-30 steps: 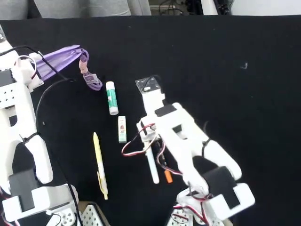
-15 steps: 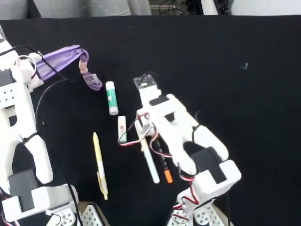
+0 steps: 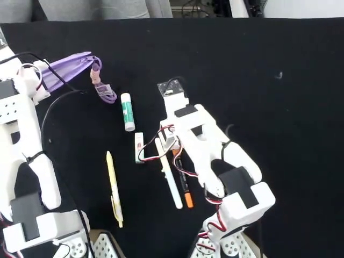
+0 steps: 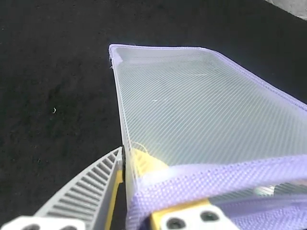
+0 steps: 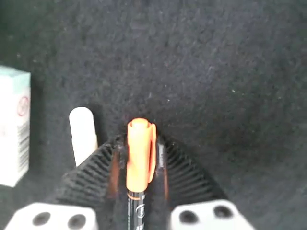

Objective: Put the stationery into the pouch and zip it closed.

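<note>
Our right end effector (image 5: 139, 149) is clenched on the orange-capped pen (image 5: 140, 134); our left end effector (image 4: 127, 160) grips the purple-edged pouch (image 4: 201, 110).

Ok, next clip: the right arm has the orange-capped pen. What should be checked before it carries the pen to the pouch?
1. Grip: right gripper shut on the orange-capped pen: ok.
2. Neighbour: white pen lies outside the fingers: ok.
3. Hold: left gripper clamped on the edge of the pouch: ok.
4. Pouch mouth open: cannot tell.
5. Pen lifted off the table: cannot tell.
6. Path: glue stick lies between pen and pouch: not ok, probably needs a carry over it.
</note>
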